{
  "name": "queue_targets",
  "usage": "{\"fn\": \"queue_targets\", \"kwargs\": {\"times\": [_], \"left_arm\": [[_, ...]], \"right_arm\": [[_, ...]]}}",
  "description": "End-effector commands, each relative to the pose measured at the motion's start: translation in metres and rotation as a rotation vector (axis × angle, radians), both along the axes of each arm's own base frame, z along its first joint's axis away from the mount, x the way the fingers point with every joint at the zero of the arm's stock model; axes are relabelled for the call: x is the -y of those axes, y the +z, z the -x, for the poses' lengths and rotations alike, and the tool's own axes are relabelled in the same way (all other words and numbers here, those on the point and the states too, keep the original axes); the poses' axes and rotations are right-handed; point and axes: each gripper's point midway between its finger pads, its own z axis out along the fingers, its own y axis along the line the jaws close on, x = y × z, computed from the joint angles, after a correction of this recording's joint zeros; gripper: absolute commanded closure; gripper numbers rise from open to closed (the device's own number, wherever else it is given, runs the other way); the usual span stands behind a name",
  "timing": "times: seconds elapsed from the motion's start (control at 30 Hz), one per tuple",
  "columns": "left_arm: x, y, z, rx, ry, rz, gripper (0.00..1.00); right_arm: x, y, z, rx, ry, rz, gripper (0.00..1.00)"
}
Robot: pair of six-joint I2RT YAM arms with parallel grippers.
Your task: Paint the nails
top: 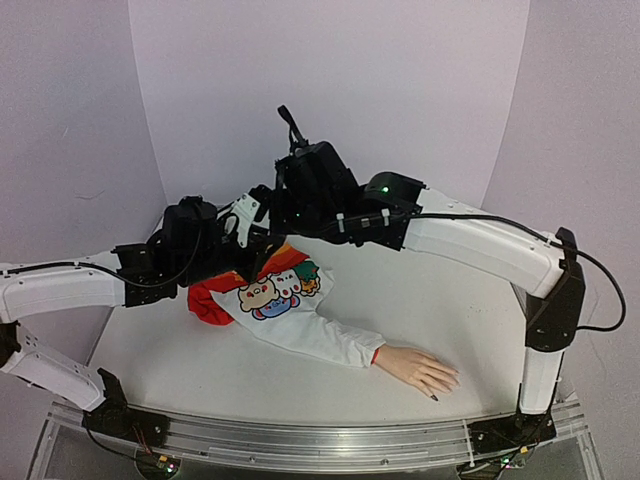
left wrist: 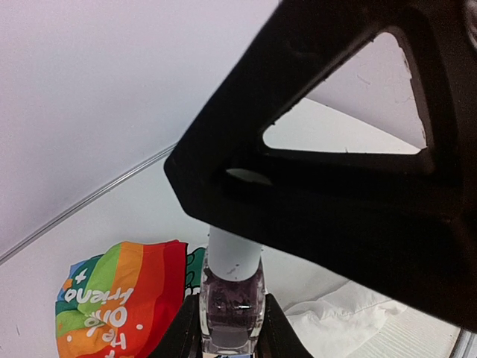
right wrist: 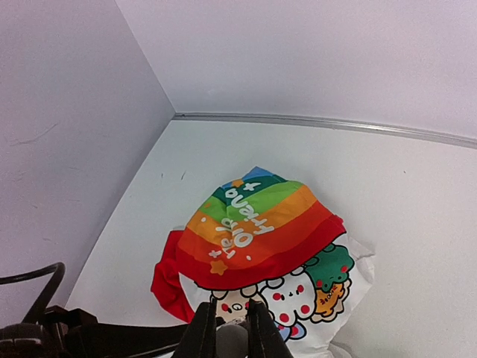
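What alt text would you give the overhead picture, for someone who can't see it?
The left arm and right arm meet above a rainbow-printed shirt on a white table. Its white sleeve ends in a pale mannequin hand, one nail dark.

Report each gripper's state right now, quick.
Left gripper: closed, holding the small clear bottle upright.
Right gripper: closed on the pale cap of that bottle.
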Motion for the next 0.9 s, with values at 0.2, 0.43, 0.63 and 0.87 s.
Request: {"fn": "queue_targets", "kwargs": {"times": [0.2,0.43,0.63,0.87], "left_arm": [[-0.009,0.043,0.025,0.062,-0.136,0.127,1.0],[0.006,0.063,0.111,0.063,-0.602,0.184,1.0],[0.015,0.087,0.167,-0.015,-0.948,0.233,1.0],[0.017,0.091,0.177,-0.052,-1.024,0.241,1.0]], "right_arm": [[0.049,0.049,0.045,0.017,0.269,0.077,0.33],[0.057,0.052,0.135,0.137,1.021,0.114,0.25],[0.054,0.061,0.167,0.258,1.288,0.076,0.39],[0.043,0.07,0.179,0.257,1.393,0.003,0.55]]}}
